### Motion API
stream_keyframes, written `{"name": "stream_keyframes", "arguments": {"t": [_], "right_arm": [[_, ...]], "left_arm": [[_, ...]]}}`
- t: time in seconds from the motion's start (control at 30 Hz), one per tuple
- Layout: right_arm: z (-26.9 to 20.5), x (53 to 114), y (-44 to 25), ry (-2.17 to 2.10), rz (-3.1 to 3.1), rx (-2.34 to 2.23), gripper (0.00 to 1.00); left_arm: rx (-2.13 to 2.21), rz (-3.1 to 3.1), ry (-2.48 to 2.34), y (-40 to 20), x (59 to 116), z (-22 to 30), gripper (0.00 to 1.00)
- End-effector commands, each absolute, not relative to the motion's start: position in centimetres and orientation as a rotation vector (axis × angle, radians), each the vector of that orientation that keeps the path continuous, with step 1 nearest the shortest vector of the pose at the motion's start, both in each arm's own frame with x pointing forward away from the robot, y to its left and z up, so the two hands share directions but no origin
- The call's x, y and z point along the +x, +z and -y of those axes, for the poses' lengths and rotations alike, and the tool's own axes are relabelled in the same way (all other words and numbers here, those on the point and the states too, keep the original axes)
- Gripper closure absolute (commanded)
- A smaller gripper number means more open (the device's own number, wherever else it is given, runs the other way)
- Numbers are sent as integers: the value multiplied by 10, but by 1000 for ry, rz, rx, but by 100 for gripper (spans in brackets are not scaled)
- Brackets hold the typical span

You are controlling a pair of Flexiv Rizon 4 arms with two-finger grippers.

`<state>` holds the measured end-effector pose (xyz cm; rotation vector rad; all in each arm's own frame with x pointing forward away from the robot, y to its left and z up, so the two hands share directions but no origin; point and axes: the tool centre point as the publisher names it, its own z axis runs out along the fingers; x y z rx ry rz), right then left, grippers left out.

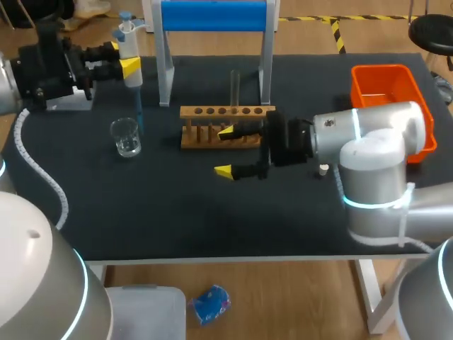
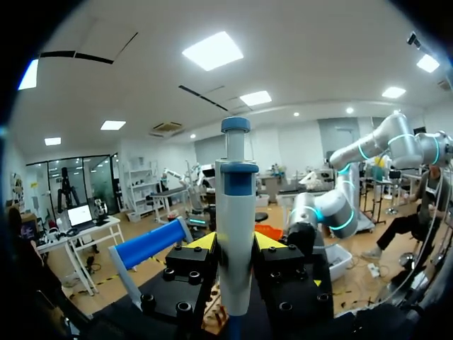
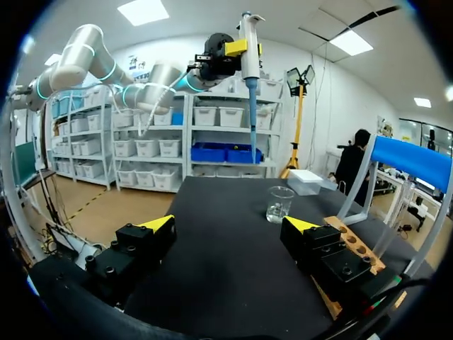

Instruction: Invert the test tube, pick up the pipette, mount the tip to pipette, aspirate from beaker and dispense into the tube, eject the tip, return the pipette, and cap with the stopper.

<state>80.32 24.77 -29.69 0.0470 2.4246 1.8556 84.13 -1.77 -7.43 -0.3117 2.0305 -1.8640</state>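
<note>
So, here we are part-way through, and we take it from the biggest thing down. The black desk [image 1: 177,212] carries one blue-topped stand [image 1: 214,15] at the back and one orange bin [image 1: 382,69] on the right.

Our left claw [image 1: 122,58] is clamped on the single pipette [image 1: 127,39], a yellow finger on each side of its body. It holds the pipette upright above the desk's far left. A long blue tip appears to hang from it, ending near the beaker [image 1: 126,138] and not in it, as far as we can see.

Our right claw [image 1: 225,151] stands wide apart with nothing in it. It sits just in front of the one wooden rack [image 1: 212,111], one finger close against the rack's front.

One test tube [image 1: 235,88] stands upright in the rack, uncapped by the look of it. A small pale piece [image 1: 323,169] beside our right arm may be the stopper, but it is too small to be sure.

Our reading of the score: tube set up, pipette picked up and tip mounted are done. Drawing from the beaker looks to be the step in hand. Filling the tube, ejecting the tip, returning the pipette and capping are all to come.

The count: two claws, one pipette, one beaker, one tube, one rack, one bin, one stand.
</note>
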Motion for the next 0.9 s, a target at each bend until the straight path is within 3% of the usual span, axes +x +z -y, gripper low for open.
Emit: {"name": "stream_keyframes", "arguments": {"t": [0.03,0.9], "right_arm": [[-279,805,-309,1801,-2407,114,0],[-381,849,-351,1743,-2450,232,0]], "left_arm": [[-267,-2028,-1886,-82,854,9,100],[-254,-1996,-1865,-125,898,-27,100]]}}
